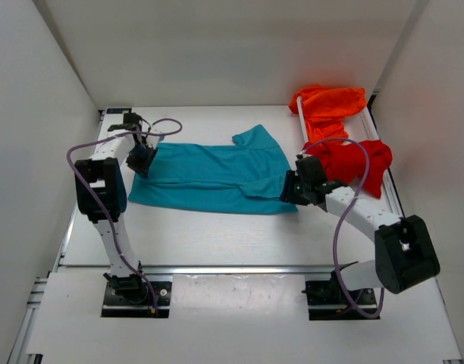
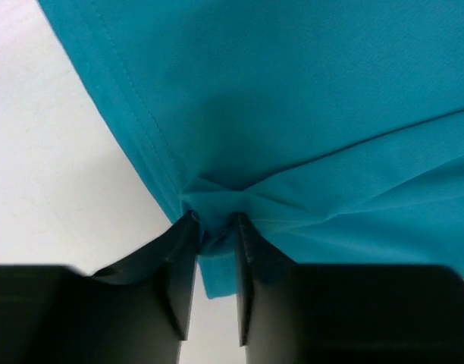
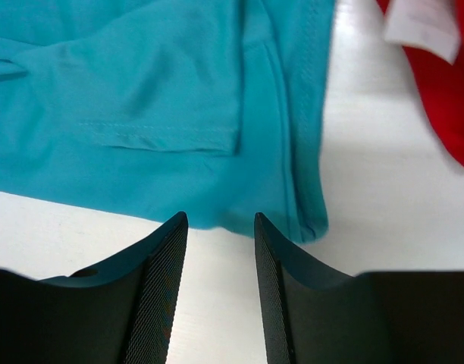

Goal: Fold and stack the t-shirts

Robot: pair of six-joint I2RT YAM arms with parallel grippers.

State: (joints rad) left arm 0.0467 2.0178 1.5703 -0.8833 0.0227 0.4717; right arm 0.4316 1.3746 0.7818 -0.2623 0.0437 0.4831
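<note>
Your left gripper (image 2: pixel 215 221) pinches the teal-blue soft cloth t-shirt (image 2: pixel 293 91) at its edge; right gripper (image 3: pixel 218 221) parted, empty; likely limp, light: grip hems

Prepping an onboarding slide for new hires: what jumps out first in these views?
A teal-blue cloth t-shirt, spread out and partly folded on the middle of the white table, dominates. The left hand pinches a bunched bit of cloth at its left end, while the right hand sits open at its right edge, holding nothing. At the far right, a crumpled red cloth t-shirt and an orange cloth t-shirt lie heaped.
</note>
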